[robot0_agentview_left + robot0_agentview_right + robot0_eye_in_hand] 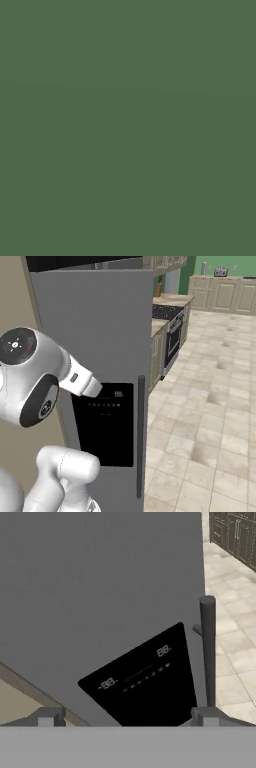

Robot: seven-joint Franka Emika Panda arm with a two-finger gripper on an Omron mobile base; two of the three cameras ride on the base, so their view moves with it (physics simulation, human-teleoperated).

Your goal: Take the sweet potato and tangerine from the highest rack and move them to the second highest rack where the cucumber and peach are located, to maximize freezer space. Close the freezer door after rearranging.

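Right up close, the claw (128, 718) is spread wide with nothing between its two dark tips, facing the grey freezer door (100, 587) standing open in front of it. On that door sits a black display panel (142, 679) with pale digits, and just to its right the long dark bar handle (208, 652) runs beside the door edge; in the right base view the white arm (35, 376) reaches toward the same panel, with a tiled floor (210, 406) and an oven (172, 336) beyond. The left base view is a flat green wash, perhaps a wall, too plain to tell.
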